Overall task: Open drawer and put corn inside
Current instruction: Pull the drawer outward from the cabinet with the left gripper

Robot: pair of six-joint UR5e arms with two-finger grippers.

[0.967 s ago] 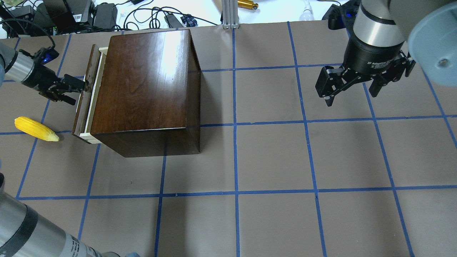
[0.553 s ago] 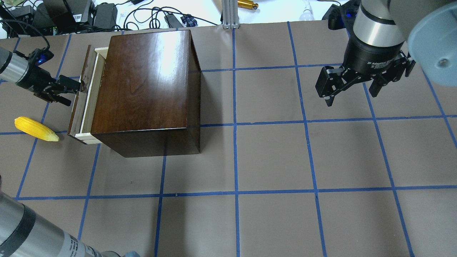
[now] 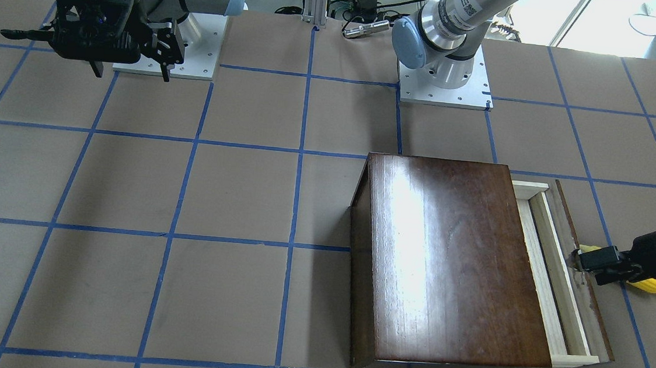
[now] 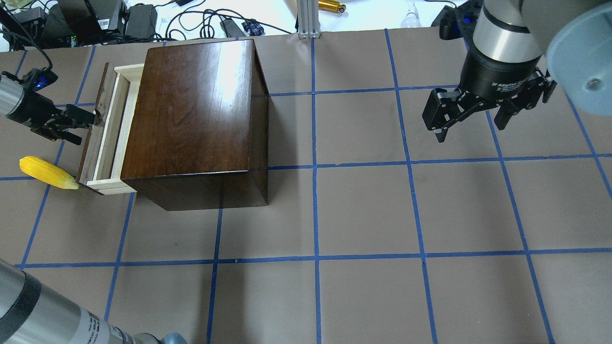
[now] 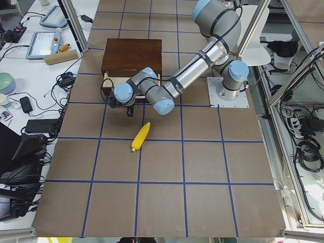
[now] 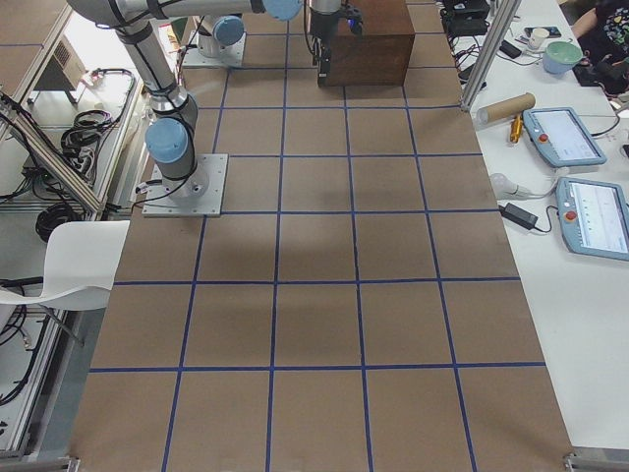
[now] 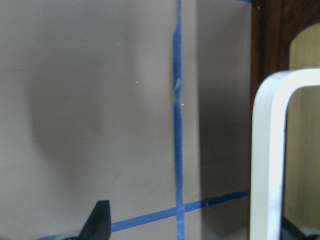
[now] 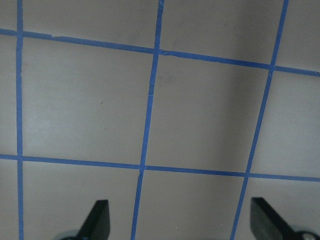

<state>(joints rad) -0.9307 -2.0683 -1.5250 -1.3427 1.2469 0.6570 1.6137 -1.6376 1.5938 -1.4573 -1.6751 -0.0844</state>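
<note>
Corn (image 4: pixel 48 172) lies right beside the drawer (image 4: pixel 109 129), at its near corner. The drawer is partly out of the box (image 4: pixel 191 110), pale inside. Left gripper (image 4: pixel 85 127), fingers spread, is at the drawer's dark front. Right gripper (image 4: pixel 470 131) hangs spread too, well apart.

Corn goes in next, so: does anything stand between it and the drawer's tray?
Only the dark front panel of the drawer itself; the corn lies on the table just outside its near end. The left gripper is at the panel farther along, beside that path.

Box (image 4: pixel 191 110) glossy dark wood; drawer (image 4: pixel 114 129) pale raw wood; corn (image 4: pixel 45 171) bumpy yellow; table (image 4: pixel 363 210) matt brown.
</note>
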